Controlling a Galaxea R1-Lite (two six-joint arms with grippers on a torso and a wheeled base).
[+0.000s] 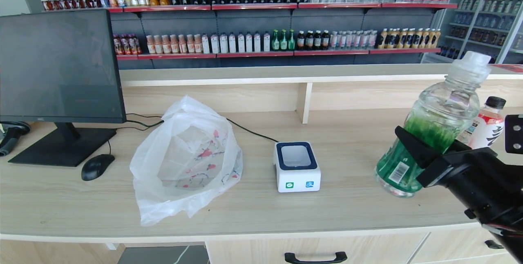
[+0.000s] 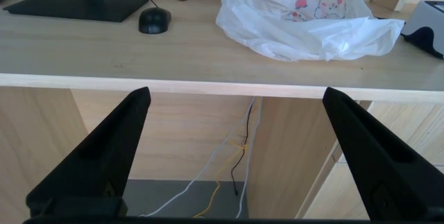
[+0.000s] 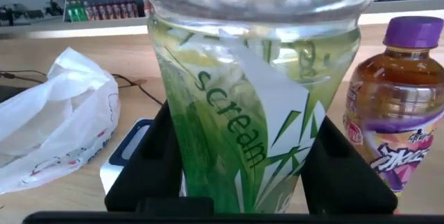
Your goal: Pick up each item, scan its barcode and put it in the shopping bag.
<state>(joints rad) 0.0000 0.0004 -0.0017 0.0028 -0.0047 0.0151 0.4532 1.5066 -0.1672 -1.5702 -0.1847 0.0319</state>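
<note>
My right gripper (image 1: 425, 149) is shut on a clear bottle with a green label (image 1: 429, 133), held tilted above the counter's right side, its barcode facing down-left. That green bottle (image 3: 250, 113) stands right before the wrist camera, clamped between the black fingers (image 3: 149, 168). The white scanner (image 1: 297, 166) sits mid-counter, left of the bottle. The white plastic shopping bag (image 1: 188, 162) stands open left of the scanner. My left gripper (image 2: 232, 154) hangs open below the counter edge, with the shopping bag (image 2: 305, 16) above and beyond it.
A monitor (image 1: 57, 68) and mouse (image 1: 97, 166) occupy the counter's left. A red-and-white bottle (image 1: 488, 127) stands behind the held one; a brown tea bottle (image 3: 399, 106) is beside it. Cables run behind the bag. Drink shelves line the back wall.
</note>
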